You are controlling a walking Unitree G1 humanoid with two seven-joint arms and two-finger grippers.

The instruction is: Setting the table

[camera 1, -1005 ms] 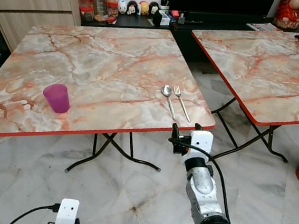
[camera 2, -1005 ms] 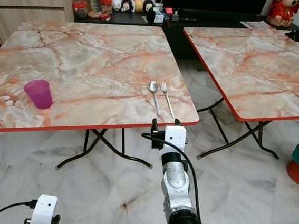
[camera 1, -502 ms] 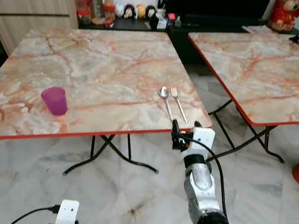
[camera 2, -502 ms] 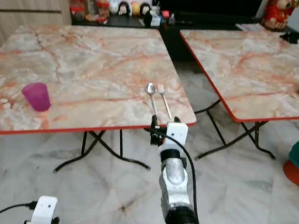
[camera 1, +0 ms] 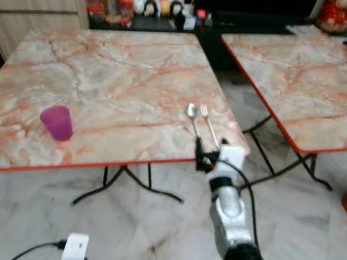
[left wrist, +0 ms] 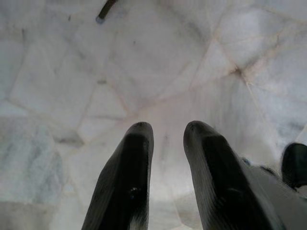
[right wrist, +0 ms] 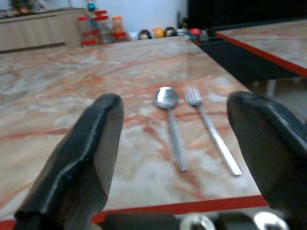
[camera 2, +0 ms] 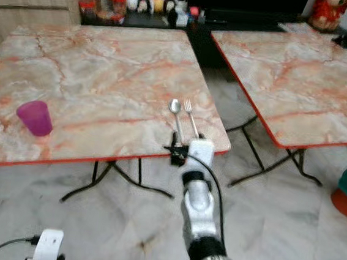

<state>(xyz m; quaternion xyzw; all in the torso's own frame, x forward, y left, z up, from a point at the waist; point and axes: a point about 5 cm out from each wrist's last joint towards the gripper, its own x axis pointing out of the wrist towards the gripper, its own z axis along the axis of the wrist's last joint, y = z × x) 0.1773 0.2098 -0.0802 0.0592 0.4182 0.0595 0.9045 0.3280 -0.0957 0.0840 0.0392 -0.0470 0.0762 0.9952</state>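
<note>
A: Where does the cutlery lie?

B: The slim steel spoon with its oval bowl (camera 1: 193, 119) and the slim steel four-tined fork (camera 1: 208, 123) lie side by side, near but not touching, close to the front right corner of the square pink-veined marble bench with a red edge (camera 1: 105, 74). Bowl and tines point away from the robot, and the handles run back toward the bench's front edge.

A: And the pincers?

B: The right pincer (right wrist: 180, 158) hangs at the front edge, released, its two black fingers (right wrist: 84, 153) spread wide. In the right wrist view both pieces lie straight ahead between those fingers, the spoon nearer the middle. The left pincer (left wrist: 165, 172) hangs low and idle over the pale marble floor (left wrist: 72, 72), fingers slightly apart and holding nothing.

A: So which arm takes them?

B: The right, I'd judge; it is much the nearer. The long axes run roughly along its reach, so the handle ends come first.

A: Anything else set out?

B: A translucent purple plastic cup (camera 1: 57, 122) stands upright well apart, toward the front left.
</note>
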